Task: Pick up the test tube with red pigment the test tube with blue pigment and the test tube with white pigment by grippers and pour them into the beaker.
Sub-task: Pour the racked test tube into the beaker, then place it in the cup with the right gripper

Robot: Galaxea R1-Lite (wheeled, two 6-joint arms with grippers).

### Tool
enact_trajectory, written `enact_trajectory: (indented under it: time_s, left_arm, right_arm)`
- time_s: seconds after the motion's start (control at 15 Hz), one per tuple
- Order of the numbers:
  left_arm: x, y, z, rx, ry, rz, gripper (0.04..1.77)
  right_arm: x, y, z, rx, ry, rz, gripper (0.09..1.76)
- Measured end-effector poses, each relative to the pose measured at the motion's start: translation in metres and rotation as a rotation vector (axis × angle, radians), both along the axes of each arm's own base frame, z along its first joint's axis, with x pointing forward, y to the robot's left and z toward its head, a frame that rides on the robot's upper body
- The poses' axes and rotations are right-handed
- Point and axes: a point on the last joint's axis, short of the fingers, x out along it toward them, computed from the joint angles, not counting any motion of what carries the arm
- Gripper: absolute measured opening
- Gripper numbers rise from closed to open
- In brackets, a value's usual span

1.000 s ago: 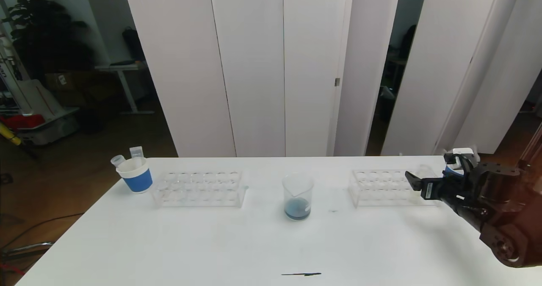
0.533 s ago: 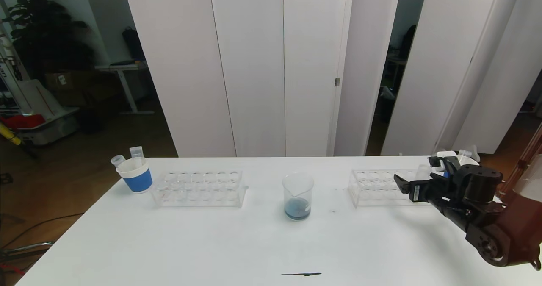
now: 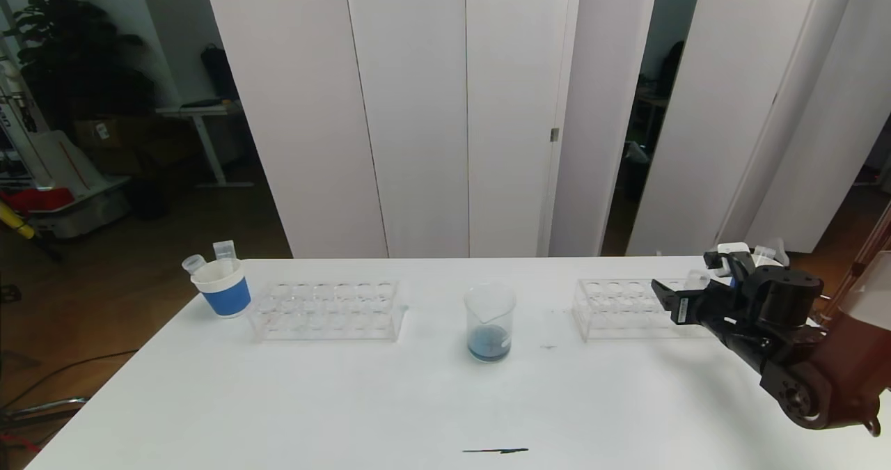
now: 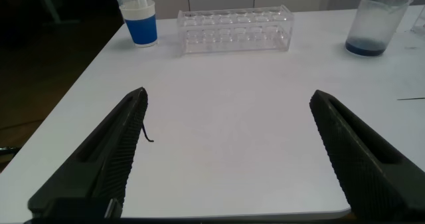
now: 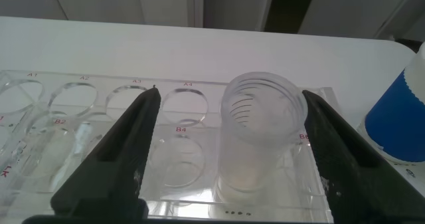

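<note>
The right tool, jaws wide, straddles the test tube with white pigment in the right rack — an off-centre squeeze could tip it; left tool wide, idle.

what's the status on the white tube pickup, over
Right claw open, straddling white pigment tube in right rack. Left claw open, idle. Path clear.
</note>
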Motion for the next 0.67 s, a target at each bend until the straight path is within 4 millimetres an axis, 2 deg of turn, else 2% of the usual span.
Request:
enact_trajectory:
  time_s: [0.07, 0.13, 0.2, 0.27, 0.33, 0.47, 0.67]
  left_arm:
    - [0.0, 0.0, 0.0, 0.0, 0.0, 0.0, 1.74]
    - [0.0, 0.0, 0.0, 0.0, 0.0, 0.0, 1.74]
    - [0.0, 0.0, 0.0, 0.0, 0.0, 0.0, 1.74]
    - [0.0, 0.0, 0.0, 0.0, 0.001, 0.001, 1.74]
    - [0.0, 0.0, 0.0001, 0.0, 0.0, 0.0, 1.74]
    - [0.0, 0.0, 0.0, 0.0, 0.0, 0.0, 1.74]
    - [0.0, 0.0, 0.0, 0.0, 0.0, 0.0, 1.74]
  right_arm:
    - [0.0004, 0.0004, -0.0011, 0.0, 0.002, 0.001, 1.08]
    - [0.001, -0.0001, -0.0025, -0.001, 0.004, -0.004, 0.6]
    - [0.0012, 0.0002, -0.0034, -0.001, 0.006, -0.003, 0.47]
    - [0.0013, 0.0005, -0.0041, 0.0, 0.007, -0.002, 0.65]
    - [0.0013, 0.001, -0.0049, 0.001, 0.011, -0.001, 0.72]
    - [0.0019, 0.0007, -0.0048, 0.003, 0.008, -0.002, 0.59]
    - [0.0037, 0.0001, -0.0028, 0.011, 0.001, -0.004, 0.59]
